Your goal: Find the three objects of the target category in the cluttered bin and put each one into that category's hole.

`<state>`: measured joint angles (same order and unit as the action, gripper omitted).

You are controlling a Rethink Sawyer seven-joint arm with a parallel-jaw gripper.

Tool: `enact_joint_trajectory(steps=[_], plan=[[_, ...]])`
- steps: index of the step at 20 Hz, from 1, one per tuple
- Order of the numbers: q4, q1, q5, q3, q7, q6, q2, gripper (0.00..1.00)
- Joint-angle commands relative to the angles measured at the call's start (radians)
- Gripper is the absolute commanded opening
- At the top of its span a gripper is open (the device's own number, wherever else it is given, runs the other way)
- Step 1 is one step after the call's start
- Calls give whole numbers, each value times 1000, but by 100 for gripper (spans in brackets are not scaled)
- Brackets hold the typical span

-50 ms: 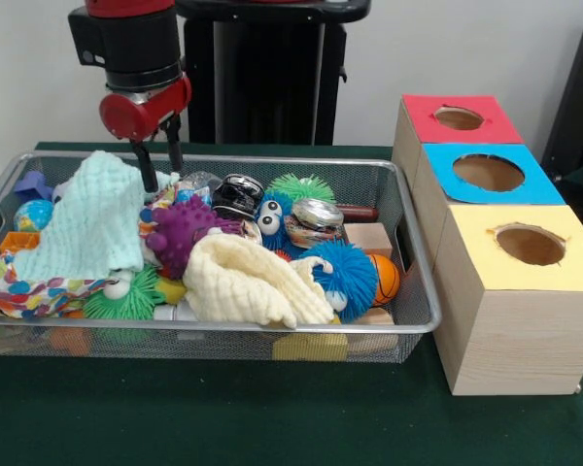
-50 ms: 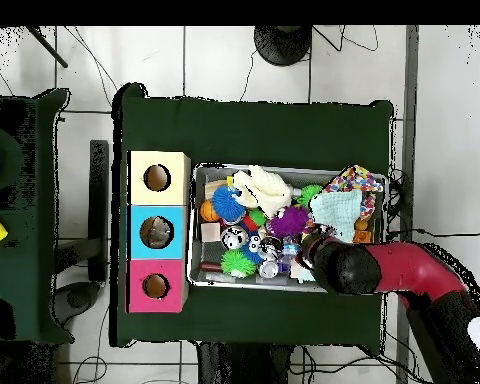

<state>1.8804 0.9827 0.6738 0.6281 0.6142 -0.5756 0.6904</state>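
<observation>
You see the gripper (image 1: 161, 165), jaws apart and empty, dipping into the wire bin (image 1: 423, 291) at its far edge beside the mint cloth (image 1: 92, 218). The purple spiky ball (image 1: 180, 233) sits just beside it mid-bin (soft, light, springy); pinch its body, not the spikes. The three holed boxes (image 1: 505, 243) wait beside the bin on the desk (image 1: 272, 417).

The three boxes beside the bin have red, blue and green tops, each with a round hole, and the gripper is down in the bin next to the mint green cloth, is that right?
One detail is off: the third box top is yellow, not green, as the front view shows. The red top and blue top are right, each has a round hole, and the gripper is down in the bin beside the mint green cloth.
</observation>
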Motion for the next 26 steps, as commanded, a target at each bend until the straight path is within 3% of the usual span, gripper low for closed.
enact_joint_trajectory(steps=[1,16,26], plan=[[94,-7,112,-36,73,109,-59,100],[64,-73,166,-103,126,171,-128,100],[112,-115,131,-181,170,156,-38,100]])
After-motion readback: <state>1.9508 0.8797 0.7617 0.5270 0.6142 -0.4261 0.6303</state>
